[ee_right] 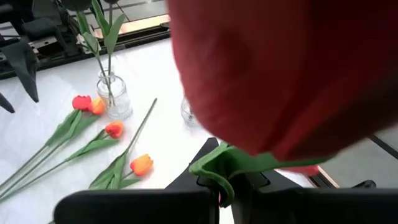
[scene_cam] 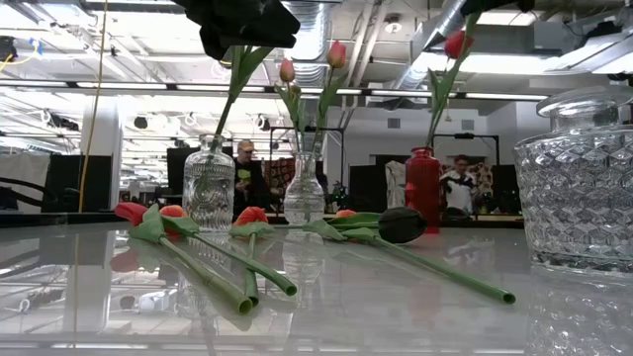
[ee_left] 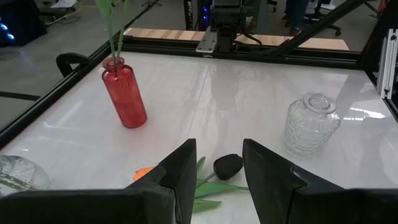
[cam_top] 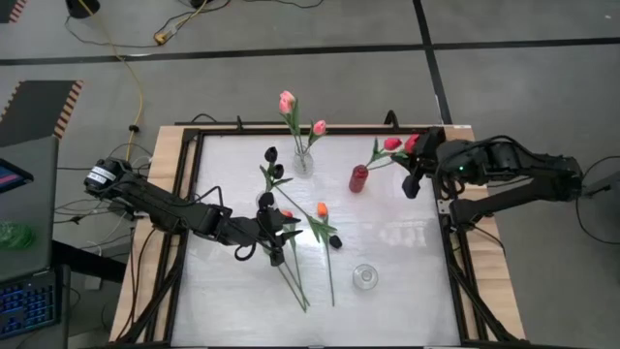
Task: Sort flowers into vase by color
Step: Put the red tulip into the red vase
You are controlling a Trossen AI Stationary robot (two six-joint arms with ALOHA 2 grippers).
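My right gripper (cam_top: 415,174) (ee_right: 233,180) hovers at the table's far right, just right of the red vase (cam_top: 358,178), shut on a red tulip (cam_top: 412,143) whose head (ee_right: 280,74) fills the right wrist view. The red vase holds two red tulips, one of them in my right gripper. A clear vase (cam_top: 303,160) holds pink tulips (cam_top: 287,101); another (cam_top: 266,199) holds black ones (cam_top: 271,153). My left gripper (cam_top: 276,237) (ee_left: 217,168) hangs open above the tulips lying mid-table: a black head (ee_left: 227,165), an orange one (cam_top: 322,208), red ones (scene_cam: 129,212). My right gripper pinches the red tulip between its two fingers at the green stem and leaf base (ee_right: 217,163) just under the head. The tulip is lifted clear of the table, with the head standing above the fingers, close to the camera. The rest of the stem runs down into the red vase.
An empty clear vase (cam_top: 364,276) stands near the table's near edge, right of the lying stems (cam_top: 295,281). A black frame rail (cam_top: 450,242) runs around the white tabletop. Bare table lies between the empty vase and the right rail. People (scene_cam: 244,168) show far behind the table.
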